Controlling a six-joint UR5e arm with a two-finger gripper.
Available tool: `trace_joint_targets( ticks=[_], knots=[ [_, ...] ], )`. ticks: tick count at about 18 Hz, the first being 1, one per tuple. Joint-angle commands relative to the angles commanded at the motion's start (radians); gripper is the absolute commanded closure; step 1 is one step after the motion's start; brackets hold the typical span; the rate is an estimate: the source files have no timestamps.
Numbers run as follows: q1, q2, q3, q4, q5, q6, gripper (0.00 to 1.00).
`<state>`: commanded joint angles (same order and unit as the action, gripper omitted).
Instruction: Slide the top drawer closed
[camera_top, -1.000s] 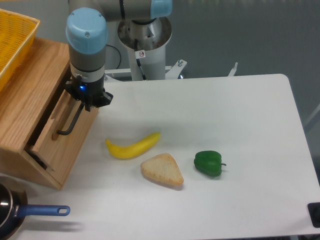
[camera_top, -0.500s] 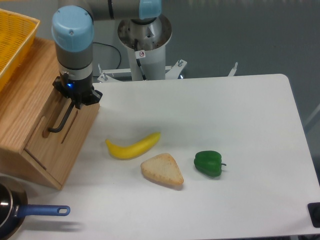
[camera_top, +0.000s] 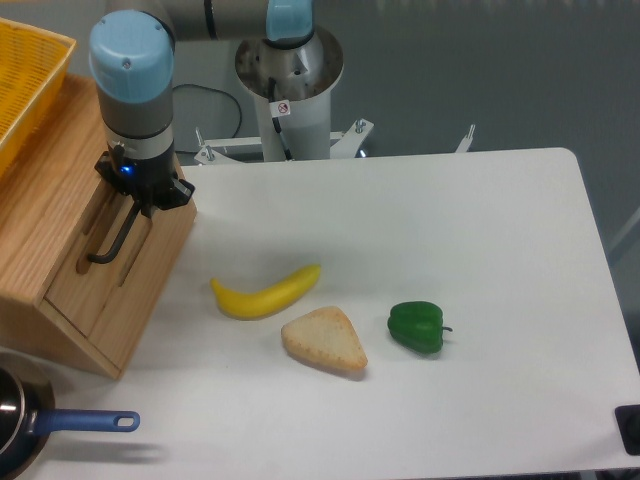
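Oak top drawer (camera_top: 95, 272) flush (contents hidden).

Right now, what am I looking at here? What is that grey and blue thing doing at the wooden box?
That is a robot arm, seen by one fixed camera looking down on a white table. Its gripper, a two-fingered hand, is at the black bar handle of the top drawer in a wooden cabinet, which looks pushed in flush. Whether the fingers are clamped on the bar, I cannot tell. On the table lie a banana, a wedge of bread and a green pepper. A yellow basket sits on the cabinet, and a blue-handled pan is at the lower left.
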<state>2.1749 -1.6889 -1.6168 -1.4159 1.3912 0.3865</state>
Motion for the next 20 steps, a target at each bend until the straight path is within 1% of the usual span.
trace_joint_targets(
  ticks=[1, 2, 3, 4, 7, 8, 10, 12, 14, 18, 19, 20],
  knots=[
    [0.029, -0.003, 0.002, 0.003, 0.014, 0.021, 0.39],
    [0.061, -0.012, 0.003, 0.003, 0.035, 0.063, 0.23],
    [0.097, -0.021, 0.006, 0.005, 0.057, 0.116, 0.03],
    [0.13, -0.029, 0.009, 0.009, 0.083, 0.161, 0.0],
    [0.253, -0.046, 0.009, 0.064, 0.162, 0.239, 0.0],
    [0.297, -0.048, 0.009, 0.083, 0.172, 0.28, 0.0],
    [0.399, -0.063, 0.017, 0.118, 0.172, 0.406, 0.0],
    [0.485, -0.09, 0.032, 0.15, 0.172, 0.542, 0.0],
    [0.555, -0.121, 0.061, 0.16, 0.175, 0.652, 0.0],
    [0.651, -0.164, 0.092, 0.164, 0.189, 0.886, 0.0],
    [0.667, -0.173, 0.098, 0.163, 0.193, 0.952, 0.0],
    [0.672, -0.182, 0.097, 0.164, 0.221, 1.009, 0.0]
  ],
)
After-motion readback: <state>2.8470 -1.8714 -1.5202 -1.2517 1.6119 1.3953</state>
